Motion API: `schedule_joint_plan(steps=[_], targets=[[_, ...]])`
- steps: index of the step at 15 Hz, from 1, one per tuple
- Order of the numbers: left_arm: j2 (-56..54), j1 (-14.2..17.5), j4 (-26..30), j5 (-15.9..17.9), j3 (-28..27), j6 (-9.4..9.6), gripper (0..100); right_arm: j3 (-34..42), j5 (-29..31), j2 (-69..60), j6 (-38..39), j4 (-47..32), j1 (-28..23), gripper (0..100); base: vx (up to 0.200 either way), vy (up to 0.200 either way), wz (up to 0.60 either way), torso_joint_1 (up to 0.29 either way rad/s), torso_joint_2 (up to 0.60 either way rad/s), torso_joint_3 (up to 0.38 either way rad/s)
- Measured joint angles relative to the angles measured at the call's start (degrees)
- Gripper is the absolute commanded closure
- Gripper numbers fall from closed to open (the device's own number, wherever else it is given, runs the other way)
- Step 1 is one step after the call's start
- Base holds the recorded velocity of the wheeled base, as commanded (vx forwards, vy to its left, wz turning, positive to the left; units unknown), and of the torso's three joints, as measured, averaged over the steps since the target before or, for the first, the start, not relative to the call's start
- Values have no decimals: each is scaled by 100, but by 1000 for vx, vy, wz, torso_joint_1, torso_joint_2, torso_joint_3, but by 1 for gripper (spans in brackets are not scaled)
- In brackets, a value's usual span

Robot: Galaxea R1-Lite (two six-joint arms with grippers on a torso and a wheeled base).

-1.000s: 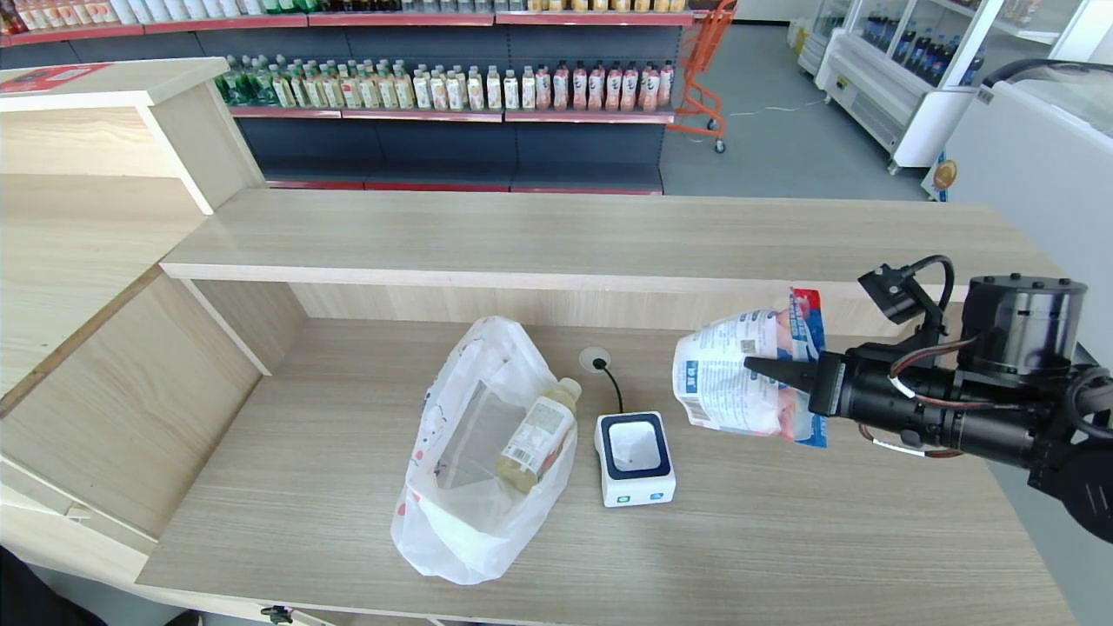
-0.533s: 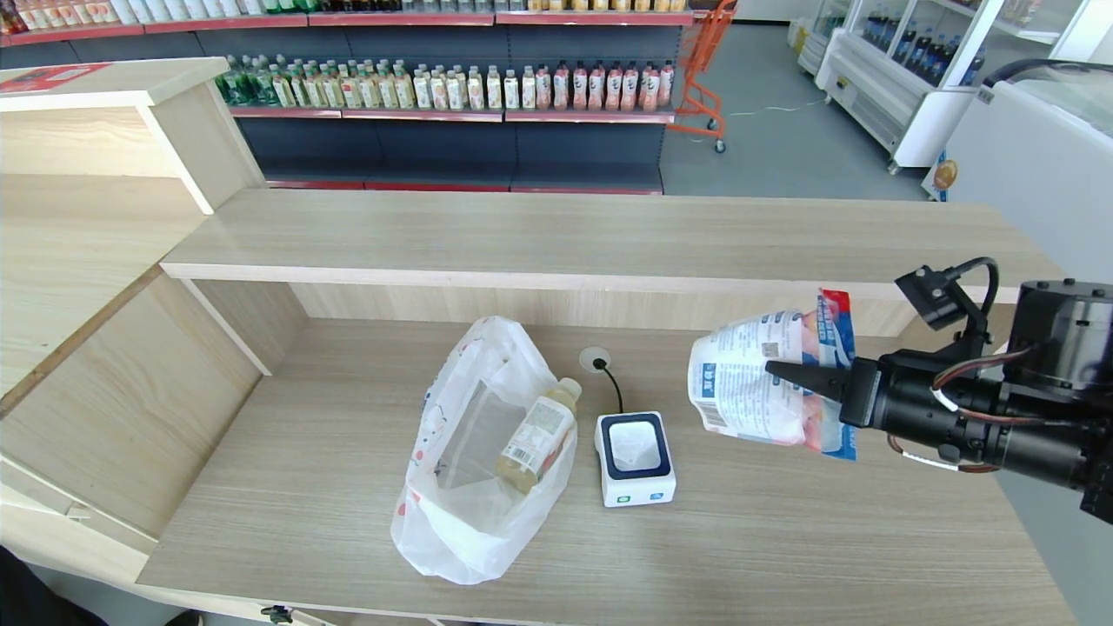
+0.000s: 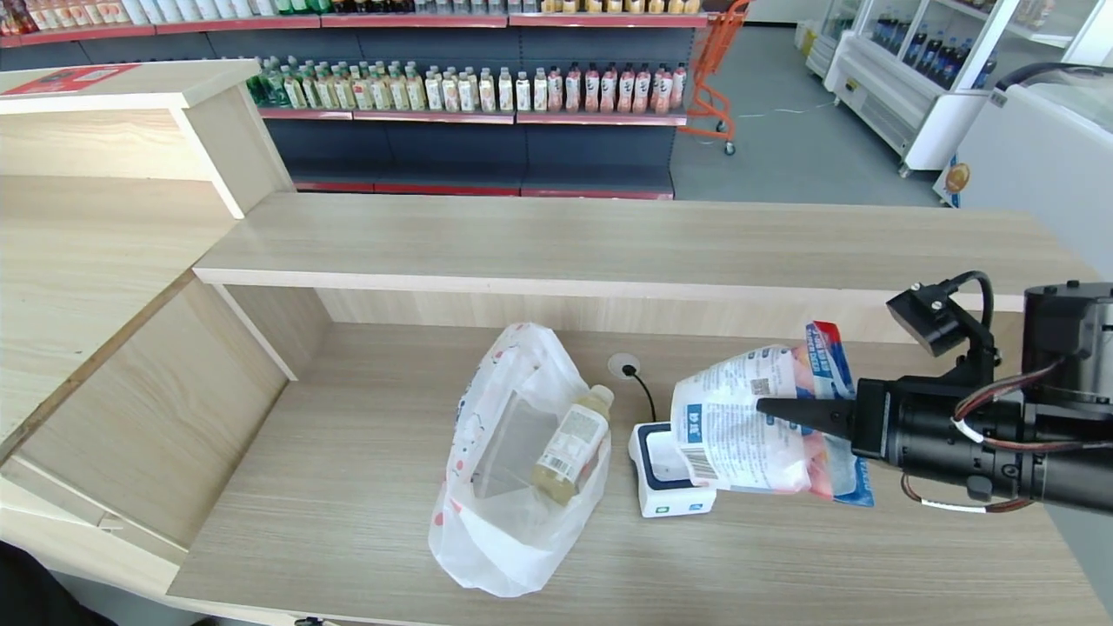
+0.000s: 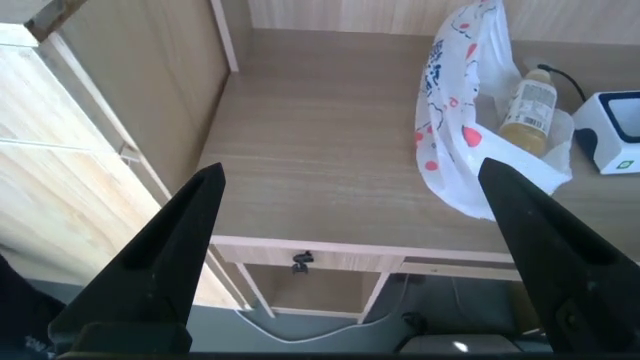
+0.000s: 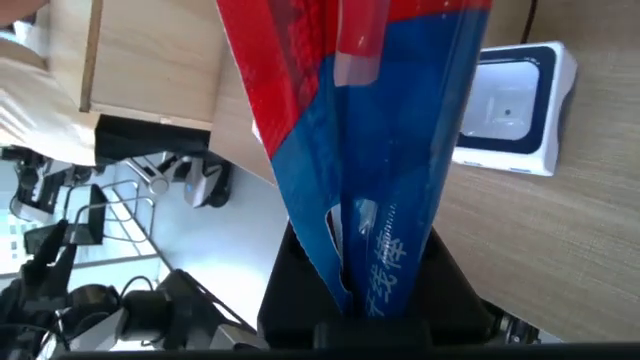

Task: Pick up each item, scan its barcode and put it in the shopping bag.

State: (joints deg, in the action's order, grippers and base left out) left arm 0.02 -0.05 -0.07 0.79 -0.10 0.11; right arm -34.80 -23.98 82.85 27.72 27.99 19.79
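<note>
Pouch: we see the white, red and blue pouch [image 3: 739,417] held in the air above the tabletop [image 3: 365,487], its printed white side turned up. In the right wrist view its red and blue edge [image 5: 380,150] runs down into the clamp.
Right gripper: the right gripper [image 3: 769,406] is clamped on the pouch from the robot's right, its dark fingers lying across the pouch's middle.
Scanner: the white scanner [image 3: 674,496] with a dark-framed window sits on the tabletop under the pouch's lower corner. We cannot tell whether they touch. From the right wrist it shows beside the pouch [image 5: 510,100].
Cable: a black cable [image 3: 646,396] runs from the scanner's back to a round hole in the tabletop.
Shopping bag: the white shopping bag [image 3: 487,530] lies just to the left of the scanner, mouth open.
Bottle: a bottle [image 3: 572,445] of pale drink lies tilted inside the bag, cap toward the back.
Left gripper: the left gripper [image 4: 350,175] hangs off the tabletop's front edge with its fingers wide apart, holding nothing; we see the bag [image 4: 460,120] well beyond it.
Background: a raised wooden ledge [image 3: 609,243] backs the tabletop, and store shelves [image 3: 487,87] with rows of bottles stand behind it.
</note>
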Motion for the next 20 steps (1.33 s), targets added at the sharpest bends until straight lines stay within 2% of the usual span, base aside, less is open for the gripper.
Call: schedule_joint_plan(steps=[4, 9, 11, 15, 17, 20], targets=[[-2, 5, 2, -1, 0, -9, 0, -141, 641, 336, -13, -108, 290, 100, 0, 0, 0, 0, 0, 0], [-2, 5, 2, 0, 0, -6, 0, -354, 1213, 1484, -22, -7, 796, 100, 0, 0, 0, 0, 0, 0], [0, 5, 0, -1, 0, -9, 0, -574, 1281, 1996, -22, 357, 1009, 100, 0, 0, 0, 0, 0, 0], [0, 5, 0, -1, 0, -9, 0, -970, 1279, 2992, -293, 1604, 1392, 100, 0, 0, 0, 0, 0, 0], [0, 5, 0, 0, 0, -9, 0, -1141, 1274, 3449, -660, 1730, 1482, 100, 0, 0, 0, 0, 0, 0], [0, 5, 0, -1, 0, -6, 0, -1619, 1274, 4017, -758, 1887, 1563, 100, 0, 0, 0, 0, 0, 0]])
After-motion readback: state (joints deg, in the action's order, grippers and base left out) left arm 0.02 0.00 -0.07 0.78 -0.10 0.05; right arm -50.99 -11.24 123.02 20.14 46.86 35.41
